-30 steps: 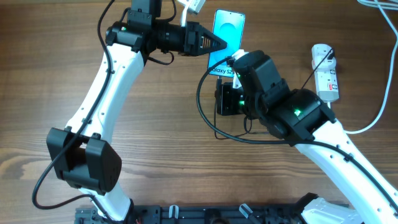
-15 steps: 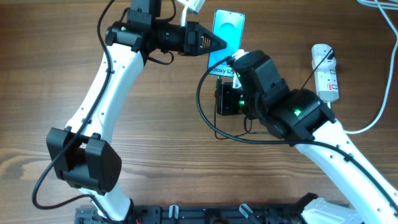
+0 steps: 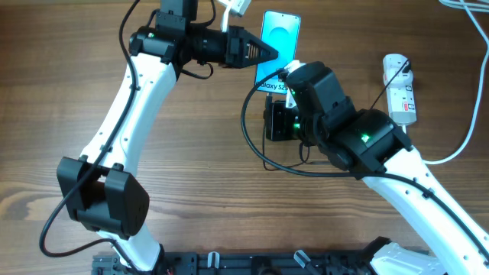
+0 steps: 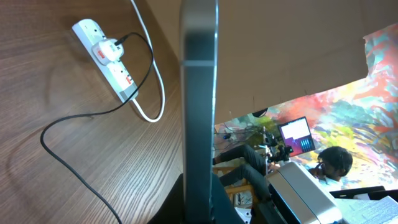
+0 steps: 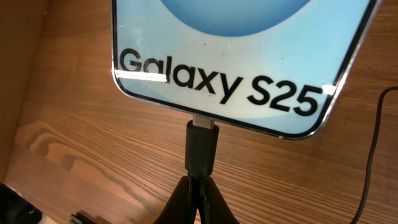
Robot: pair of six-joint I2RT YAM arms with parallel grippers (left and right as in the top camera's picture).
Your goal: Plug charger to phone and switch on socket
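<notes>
The phone [image 3: 280, 38] has a cyan screen with "Galaxy S25" text [image 5: 230, 37]. My left gripper [image 3: 269, 55] is shut on the phone's side edge [image 4: 199, 124], holding it on edge. My right gripper [image 5: 200, 186] is shut on the charger's black connector [image 5: 201, 149], whose tip is in the port at the phone's bottom edge. The thin black charger cable [image 4: 81, 118] runs across the table to a white plug in the socket [image 4: 109, 59]. The socket [image 3: 400, 88] lies at the right of the table.
A thicker white lead [image 4: 152, 68] curves away from the socket. A white wrist camera is mounted on the left arm. Bare wood lies left of and in front of the arms.
</notes>
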